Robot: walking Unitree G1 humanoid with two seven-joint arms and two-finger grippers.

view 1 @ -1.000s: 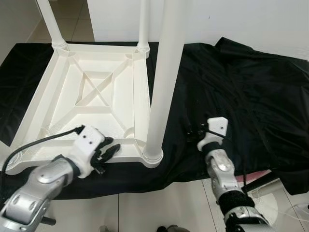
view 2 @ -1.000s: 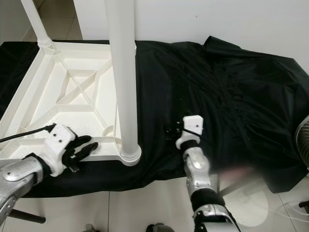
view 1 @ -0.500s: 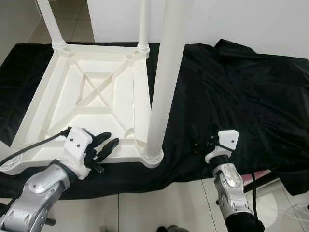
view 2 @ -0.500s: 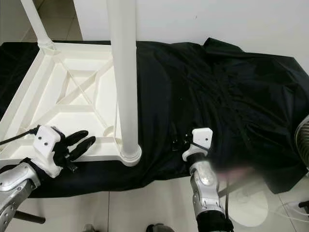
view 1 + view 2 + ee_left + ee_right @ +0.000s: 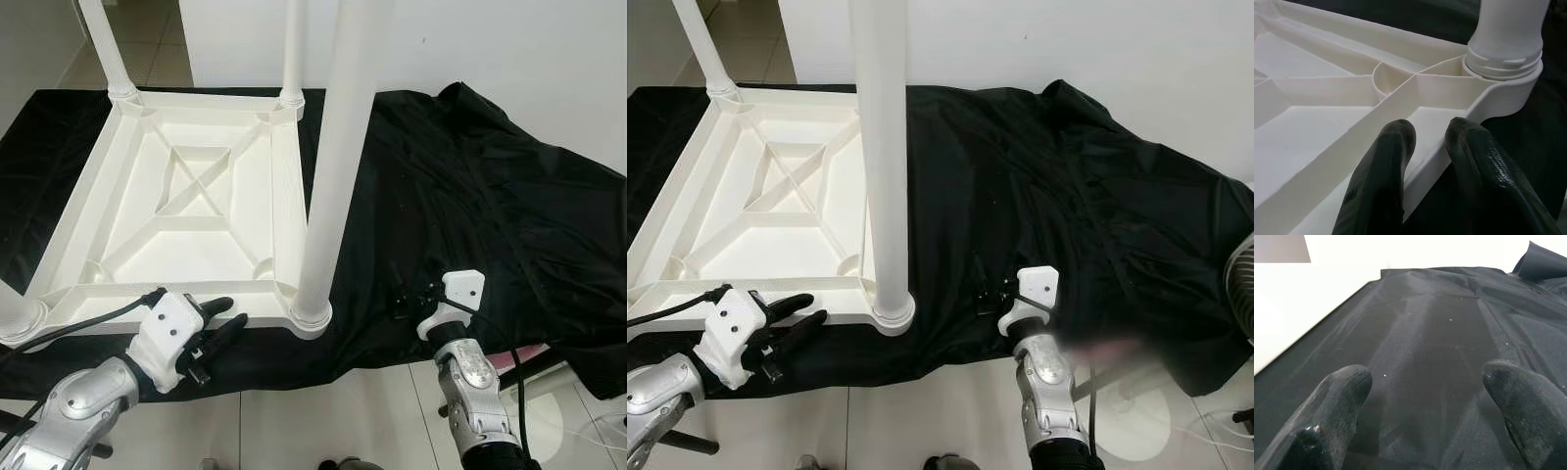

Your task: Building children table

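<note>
The white children's table [image 5: 286, 196] lies upside down on a black cloth [image 5: 470, 196]. Its near right leg [image 5: 338, 147] stands up from the corner socket [image 5: 1506, 54]. Two more legs [image 5: 108, 44] rise at the far corners. My left gripper [image 5: 223, 313] is at the table's near rim, left of that leg. Its fingers [image 5: 1386, 171] are slightly open, one on each side of the rim. My right gripper [image 5: 404, 299] hovers low over the bare cloth right of the leg, and its fingers [image 5: 1332, 401] are spread wide open on nothing.
The near left corner socket [image 5: 15, 318] sits at the picture's left edge. A white wall runs behind the cloth. Pale tiled floor [image 5: 323, 411] lies between me and the cloth's near edge. A white round base [image 5: 549, 416] stands on the floor at the right.
Both arms have drawn back toward me. The left gripper shifted only a little and straddles the rim. The right gripper moved toward the cloth's near edge. Nothing was taken hold of.
</note>
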